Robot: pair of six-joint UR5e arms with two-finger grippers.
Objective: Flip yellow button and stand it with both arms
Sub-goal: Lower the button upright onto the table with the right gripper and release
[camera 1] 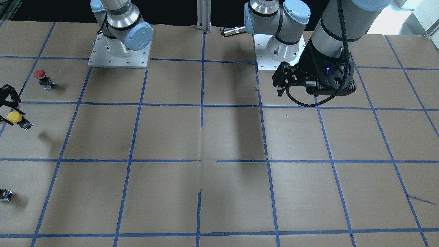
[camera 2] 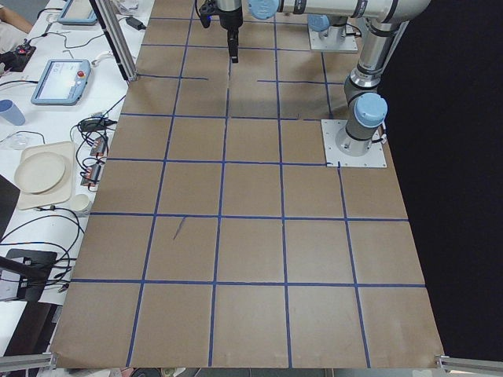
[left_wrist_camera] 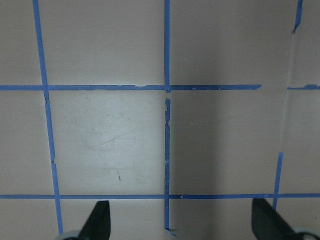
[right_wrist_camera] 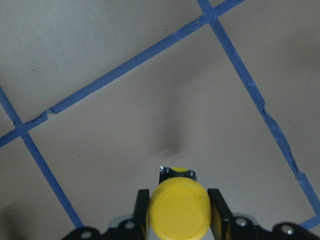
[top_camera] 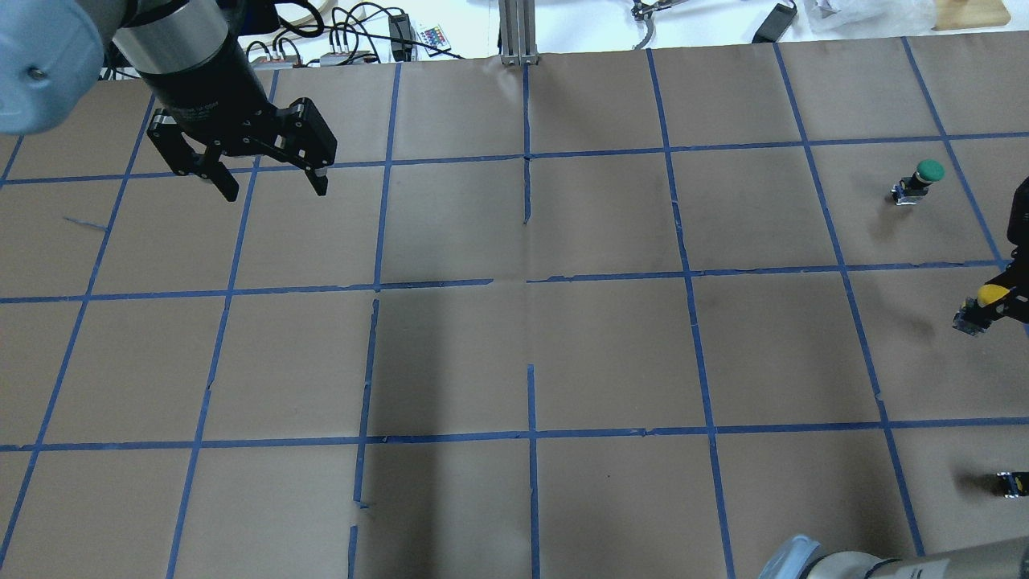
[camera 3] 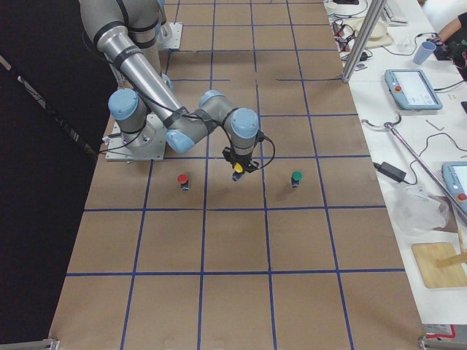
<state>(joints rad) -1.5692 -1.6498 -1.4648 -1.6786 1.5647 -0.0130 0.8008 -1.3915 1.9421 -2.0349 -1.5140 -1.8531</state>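
The yellow button [camera 1: 14,116] is pinched by its cap in the right gripper [right_wrist_camera: 179,207], over the brown paper table [top_camera: 611,354] with blue tape squares. A red button [camera 3: 182,179] and a green button [camera 3: 295,177] stand near, one each side. The left gripper [top_camera: 275,190], far off, is spread wide.

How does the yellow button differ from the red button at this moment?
Cap: the yellow button has a yellow cap, the red button a red one. Hold: the yellow button is clamped between the jaws of the right gripper; the red button stands free, nothing touching it. Support: the red button rests on the table; the yellow button seems to hang above it, its shadow apart. Both have a round cap on a small dark body.
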